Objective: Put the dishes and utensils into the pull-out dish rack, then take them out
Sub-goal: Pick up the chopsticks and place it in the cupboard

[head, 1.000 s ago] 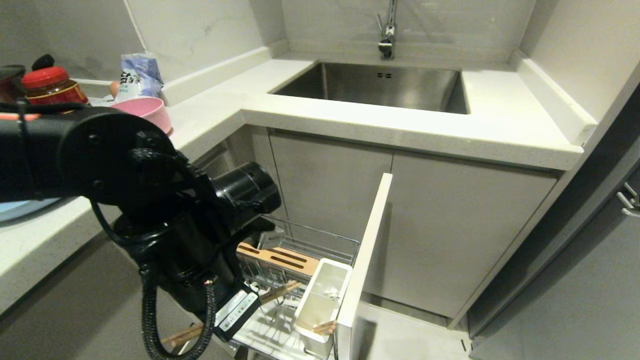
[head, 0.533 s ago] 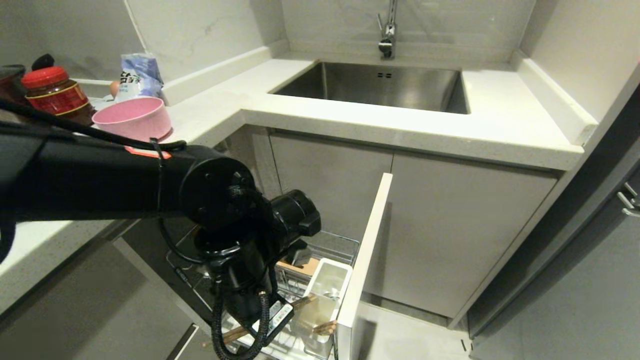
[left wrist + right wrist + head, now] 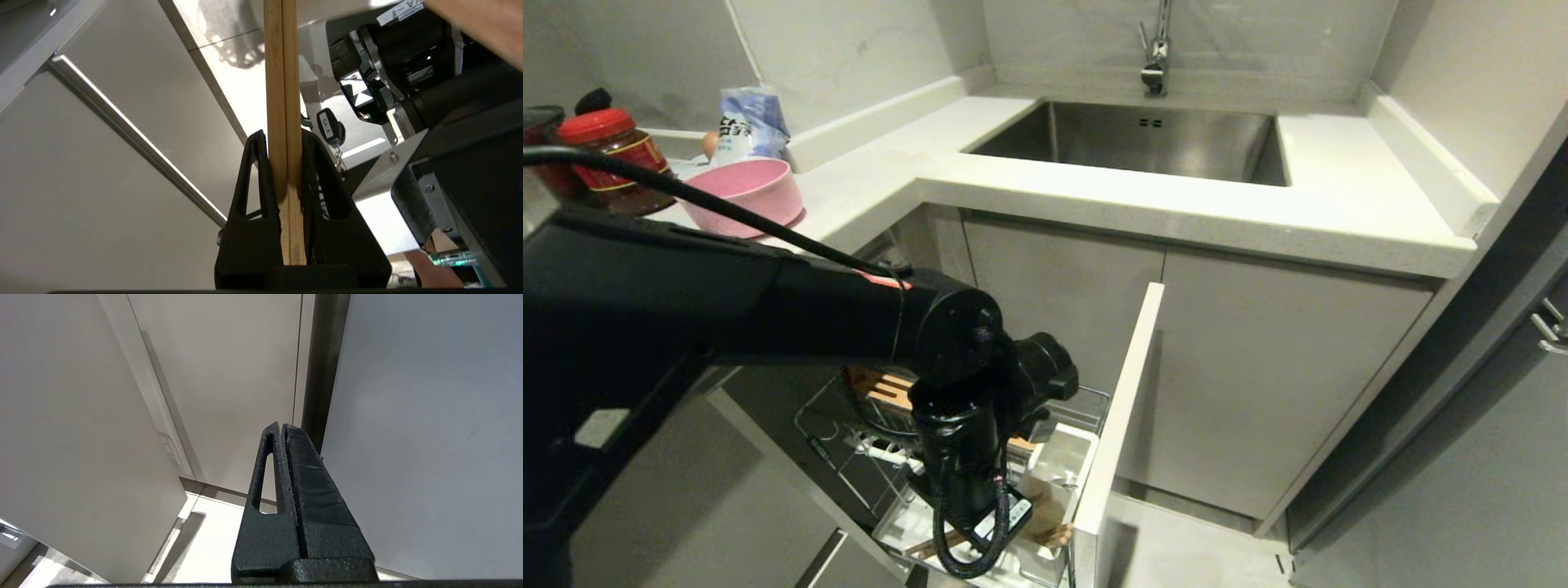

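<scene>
Left gripper [image 3: 284, 163]: you had its fingers [image 3: 255, 179] clamped on the chopsticks [image 3: 282, 81], low over the pulled-out dish rack [image 3: 849, 425].
Long axis: the chopsticks ran straight out past the fingertips, the pair pressed side by side.
Utensil cup [image 3: 1062, 461]: it stood at the rack's right edge against the front panel [image 3: 1119, 425], just right of your wrist.
Coming move, likely: you needed the sticks end-down over that cup's mouth.
Right gripper [image 3: 282, 457]: fingers together, empty, parked by the cabinet, farther from the rack.
Pink bowl [image 3: 743, 192]: on the counter [image 3: 1094, 204], far left.
</scene>
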You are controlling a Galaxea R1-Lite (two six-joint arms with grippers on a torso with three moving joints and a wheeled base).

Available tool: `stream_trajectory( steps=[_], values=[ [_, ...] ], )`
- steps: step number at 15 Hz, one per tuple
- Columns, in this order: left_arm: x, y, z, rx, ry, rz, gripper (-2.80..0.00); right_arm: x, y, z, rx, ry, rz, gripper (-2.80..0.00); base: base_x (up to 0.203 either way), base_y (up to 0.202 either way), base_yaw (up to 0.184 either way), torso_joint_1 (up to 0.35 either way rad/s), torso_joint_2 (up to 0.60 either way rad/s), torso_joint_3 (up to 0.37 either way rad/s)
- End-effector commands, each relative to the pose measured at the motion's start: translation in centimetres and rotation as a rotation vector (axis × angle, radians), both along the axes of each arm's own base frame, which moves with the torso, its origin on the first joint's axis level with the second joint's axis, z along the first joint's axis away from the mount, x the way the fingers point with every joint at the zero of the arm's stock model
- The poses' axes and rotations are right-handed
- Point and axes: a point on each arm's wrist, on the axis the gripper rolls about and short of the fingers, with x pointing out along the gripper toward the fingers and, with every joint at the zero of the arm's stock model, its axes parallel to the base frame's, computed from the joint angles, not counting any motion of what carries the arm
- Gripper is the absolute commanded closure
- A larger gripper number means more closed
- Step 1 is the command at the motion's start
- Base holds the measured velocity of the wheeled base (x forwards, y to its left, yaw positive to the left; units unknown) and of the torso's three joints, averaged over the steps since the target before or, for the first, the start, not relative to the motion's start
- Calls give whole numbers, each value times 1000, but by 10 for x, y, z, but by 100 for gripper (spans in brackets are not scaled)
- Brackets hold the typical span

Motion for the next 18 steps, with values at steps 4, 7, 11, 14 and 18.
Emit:
stream_trajectory(
  steps=[4, 7, 11, 14, 18],
  values=[
    [20, -15, -30, 29, 41, 12, 0, 2, 0, -7, 0, 25, 0, 0, 0, 0, 0, 0, 0, 0],
    [27, -18, -40, 31, 51, 21, 0, 2, 0, -7, 0, 25, 0, 0, 0, 0, 0, 0, 0, 0],
    [33, -19, -46, 32, 59, 28, 0, 2, 0, -7, 0, 25, 0, 0, 0, 0, 0, 0, 0, 0],
    [34, -20, -46, 29, 56, 29, -280, 2, 0, -7, 0, 25, 0, 0, 0, 0, 0, 0, 0, 0],
    [33, -19, -38, 13, 45, 34, -280, 2, 0, -7, 0, 25, 0, 0, 0, 0, 0, 0, 0, 0]
  ],
)
